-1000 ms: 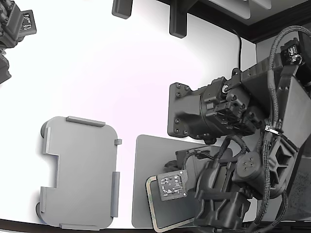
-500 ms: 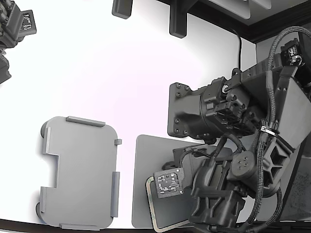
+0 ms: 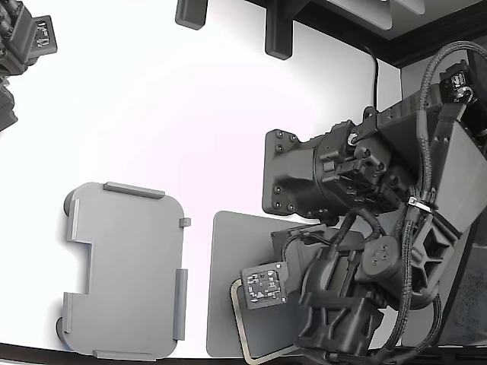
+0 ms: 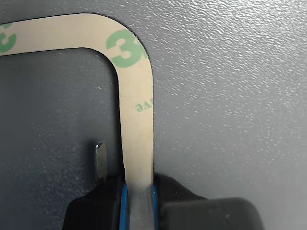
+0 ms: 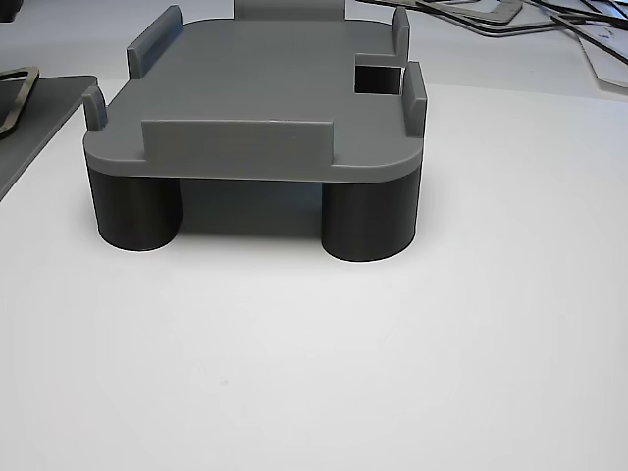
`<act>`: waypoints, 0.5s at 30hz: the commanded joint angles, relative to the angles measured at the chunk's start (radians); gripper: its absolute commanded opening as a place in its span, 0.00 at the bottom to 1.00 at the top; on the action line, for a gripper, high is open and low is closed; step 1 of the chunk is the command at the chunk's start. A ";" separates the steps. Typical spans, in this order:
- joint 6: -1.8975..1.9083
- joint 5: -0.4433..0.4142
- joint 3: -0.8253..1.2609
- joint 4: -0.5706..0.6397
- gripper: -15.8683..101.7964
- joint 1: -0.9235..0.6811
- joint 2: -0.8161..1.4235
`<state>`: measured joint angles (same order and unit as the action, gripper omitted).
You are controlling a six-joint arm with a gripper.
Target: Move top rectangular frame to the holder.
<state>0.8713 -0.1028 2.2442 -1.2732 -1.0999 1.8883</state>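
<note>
The top rectangular frame (image 4: 136, 120), a thin cream strip with green print, lies on the dark grey mat (image 4: 230, 96). In the wrist view my gripper (image 4: 139, 196) is shut on one side of the frame, a blue-padded finger (image 4: 98, 206) on each side of the strip. In the exterior view the frame's cream corner (image 3: 237, 312) shows at the mat's (image 3: 224, 258) near end; my arm (image 3: 342, 304) hides the gripper. The light grey holder (image 3: 122, 270) stands empty to the exterior view's left of the mat. It also fills the other view (image 5: 265, 98), raised on dark round feet.
A second arm (image 3: 23, 46) sits at the exterior view's top left. Two dark posts (image 3: 278, 34) stand at the back edge. A small metal tab (image 4: 100, 160) sits beside one finger. Loose frames and cables (image 5: 491, 12) lie behind the holder.
My arm's wrist with its marker board has shifted slightly toward the exterior view's left over the mat. The frame's visible corner has barely moved. The holder is unchanged.
</note>
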 commanded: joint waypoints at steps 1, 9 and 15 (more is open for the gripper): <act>0.003 0.002 -0.041 -0.018 0.04 0.021 0.021; 0.178 -0.035 -0.285 -0.192 0.04 0.060 -0.012; 0.399 -0.080 -0.549 -0.301 0.04 0.163 -0.081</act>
<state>1.1827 -0.1764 1.8546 -1.5355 -0.9817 1.8086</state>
